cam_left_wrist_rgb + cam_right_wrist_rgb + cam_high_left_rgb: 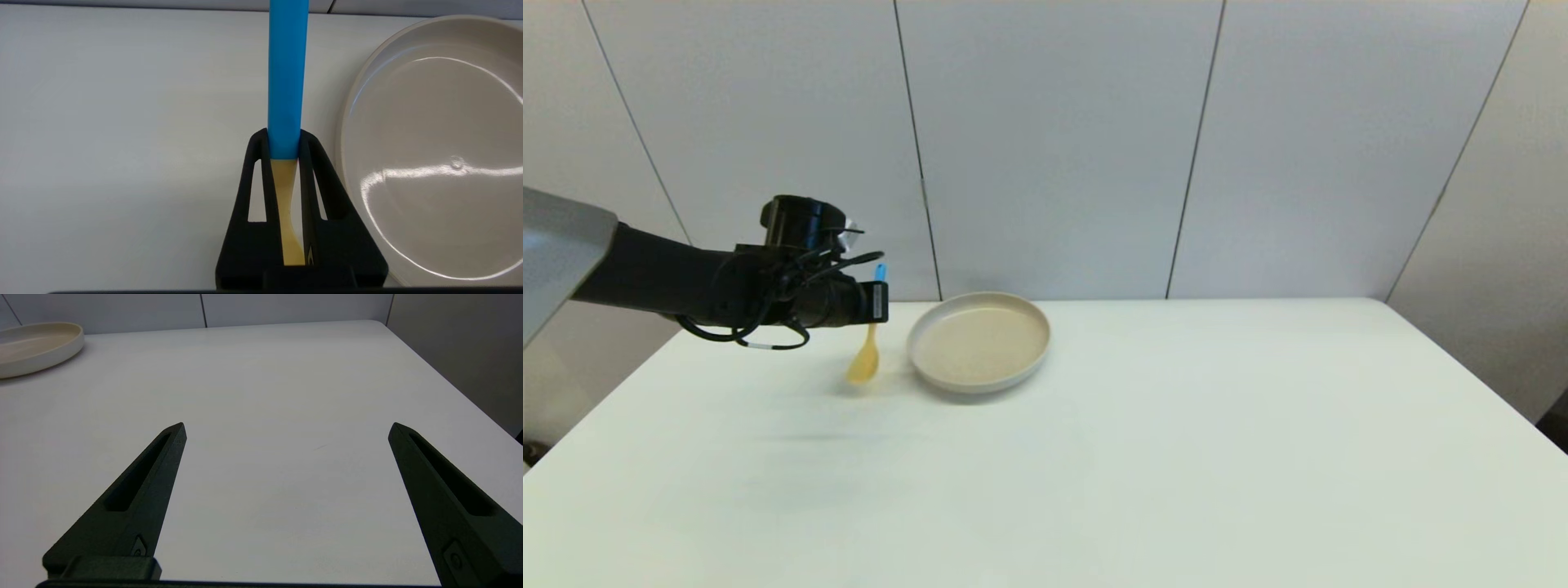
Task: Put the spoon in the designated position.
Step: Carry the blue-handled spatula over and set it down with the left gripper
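Your left gripper (pixel 876 304) clamped the slim plastic spoon (pixel 865 362) upright, bowl down, beside the round dish (pixel 978 340); right gripper (pixel 286 430) gaped.

looks like a lab test cell: a bare white table (pixel 1176 457) boxed in by plain grey panel walls (pixel 1054 147), with a black robot arm (pixel 686 286) reaching over it.

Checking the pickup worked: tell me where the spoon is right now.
In the head view the spoon hangs bowl-down in the left claw, at the table's far left, just left of the beige dish.
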Action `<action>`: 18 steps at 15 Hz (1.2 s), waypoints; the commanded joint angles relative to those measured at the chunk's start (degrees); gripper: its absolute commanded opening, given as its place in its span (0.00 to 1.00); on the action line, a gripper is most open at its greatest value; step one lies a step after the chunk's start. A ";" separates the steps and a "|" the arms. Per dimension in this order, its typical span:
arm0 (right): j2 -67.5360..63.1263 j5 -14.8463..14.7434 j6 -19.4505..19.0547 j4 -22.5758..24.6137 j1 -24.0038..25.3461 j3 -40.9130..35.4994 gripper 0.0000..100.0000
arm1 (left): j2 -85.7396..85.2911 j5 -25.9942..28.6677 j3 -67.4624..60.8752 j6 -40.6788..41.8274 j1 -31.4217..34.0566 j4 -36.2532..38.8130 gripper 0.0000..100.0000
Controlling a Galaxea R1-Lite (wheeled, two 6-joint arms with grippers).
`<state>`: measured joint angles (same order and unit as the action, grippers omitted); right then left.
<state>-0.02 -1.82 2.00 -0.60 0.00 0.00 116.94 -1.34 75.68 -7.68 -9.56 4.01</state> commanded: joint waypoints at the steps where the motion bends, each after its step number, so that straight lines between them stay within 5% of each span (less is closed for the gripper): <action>1: -0.06 -0.03 0.02 0.07 0.00 0.00 1.00 | 2.76 -0.07 0.17 -0.05 -0.02 0.03 0.00; 10: -0.06 -0.03 0.02 -0.02 0.00 0.00 1.00 | 6.81 -0.24 2.81 0.03 -0.02 0.21 0.00; 11: -0.06 -0.03 0.02 -0.02 0.00 0.00 1.00 | 7.16 -0.33 3.33 0.12 0.07 0.12 1.00; 18: -0.06 -0.03 0.02 0.07 0.00 0.00 1.00 | 7.42 -0.33 4.21 0.47 0.68 0.03 1.00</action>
<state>-0.02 -1.84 1.97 -0.60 0.00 0.00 124.83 -1.65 79.90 -7.13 -9.17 4.01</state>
